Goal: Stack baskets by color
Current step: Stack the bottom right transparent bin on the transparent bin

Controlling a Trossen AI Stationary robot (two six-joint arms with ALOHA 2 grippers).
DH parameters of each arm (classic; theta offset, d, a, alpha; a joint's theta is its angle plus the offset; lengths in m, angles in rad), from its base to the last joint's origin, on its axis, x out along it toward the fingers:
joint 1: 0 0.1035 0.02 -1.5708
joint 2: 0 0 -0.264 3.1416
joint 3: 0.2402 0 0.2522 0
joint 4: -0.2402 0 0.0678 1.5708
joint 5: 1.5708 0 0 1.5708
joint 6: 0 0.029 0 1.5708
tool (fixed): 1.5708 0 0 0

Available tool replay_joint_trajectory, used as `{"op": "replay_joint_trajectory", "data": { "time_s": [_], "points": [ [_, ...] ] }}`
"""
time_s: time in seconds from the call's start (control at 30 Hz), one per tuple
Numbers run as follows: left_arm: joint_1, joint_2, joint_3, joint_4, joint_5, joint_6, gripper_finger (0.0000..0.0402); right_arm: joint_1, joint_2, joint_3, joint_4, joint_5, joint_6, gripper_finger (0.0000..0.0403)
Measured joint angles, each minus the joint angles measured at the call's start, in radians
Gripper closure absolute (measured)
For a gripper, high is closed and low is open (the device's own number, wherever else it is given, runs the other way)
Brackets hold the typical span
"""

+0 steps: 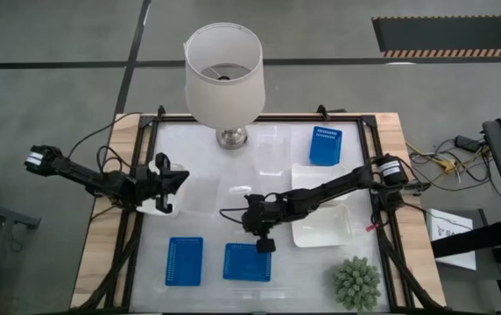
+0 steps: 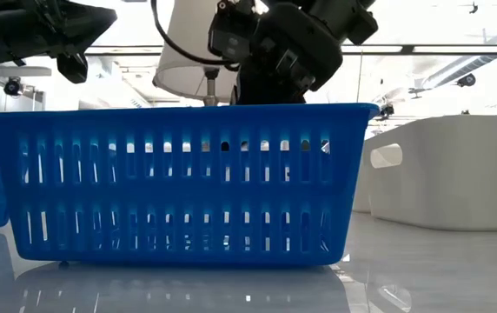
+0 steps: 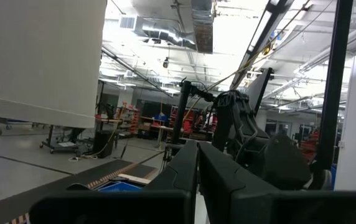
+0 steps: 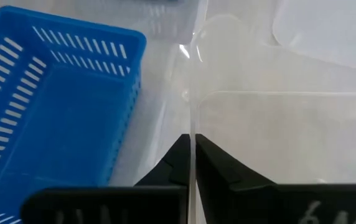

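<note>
My right gripper [image 4: 192, 148] is shut on the thin wall of a clear basket [image 4: 277, 137], slanting down near the table's middle. A blue basket [image 4: 53, 118] sits on the table just beside it; in the high view this blue basket [image 1: 248, 261] lies near the front edge, next to a second blue basket [image 1: 185, 261]. A third blue basket [image 1: 325, 146] rests at the far right, and a white basket [image 1: 321, 223] lies right of centre. My left gripper [image 1: 180, 178] hovers shut at the left side with nothing between its fingers [image 3: 184, 168]. My right gripper pinches the clear basket's upright wall [image 4: 192, 118] between its two fingers, one on each face. The fingers slant down from the table's right side, in line with the wall's top edge. Whether the basket's base is still on the table I cannot tell.
A lamp with a white shade [image 1: 224, 70] stands at the far middle, and a spiky green plant [image 1: 356, 282] sits at the near right corner. More clear baskets [image 1: 270, 147] lie near the lamp. A dark frame [image 1: 382, 219] borders the table.
</note>
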Motion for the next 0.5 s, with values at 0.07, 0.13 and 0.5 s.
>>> {"op": "replay_joint_trajectory", "data": {
  "time_s": [0.07, 0.13, 0.5],
  "points": [
    [0.0, 0.0, 0.0, 0.0, 0.0, 0.0, 0.0402, 0.0, -0.011, 0.0, -0.002, 0.0, -0.013, 0.0394],
    [0.0, -0.001, 0.0, 0.0, 0.0, 0.0, 0.0402, 0.003, -0.027, 0.0, -0.006, 0.0, -0.023, 0.0394],
    [0.0, 0.001, 0.0, -0.001, -0.005, 0.001, 0.0402, 0.007, -0.182, 0.0, -0.109, 0.001, -0.138, 0.0394]
  ]
}}
